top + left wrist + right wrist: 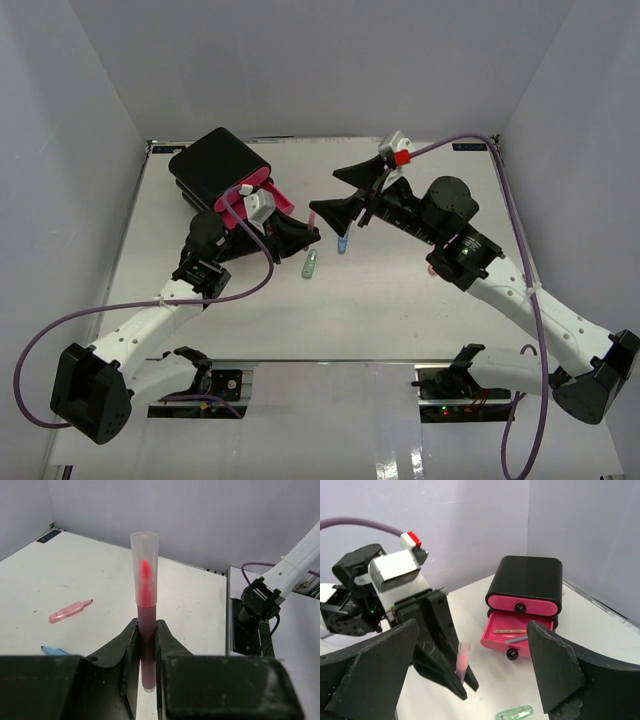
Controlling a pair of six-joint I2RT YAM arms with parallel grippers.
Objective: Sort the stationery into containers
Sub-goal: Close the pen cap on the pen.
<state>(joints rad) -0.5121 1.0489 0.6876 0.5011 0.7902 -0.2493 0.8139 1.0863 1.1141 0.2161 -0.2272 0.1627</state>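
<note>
My left gripper (146,625) is shut on a pink highlighter (144,580) with a clear cap, holding it upright above the table; it also shows in the top view (312,216) and right wrist view (463,661). My right gripper (341,192) stands open just right of it, its fingers (375,670) wide apart and nothing between them. The black box of drawers (525,575) stands at the back left (215,162). Its top pink drawer (522,605) is shut. The drawer below (495,640) is pulled out, with an orange-tipped pen (510,630) and a grey pen (517,639) inside.
A green highlighter and a blue pen (342,243) lie mid-table between the two grippers. A pink highlighter lies on the table beyond the held highlighter. White walls close in the table on three sides.
</note>
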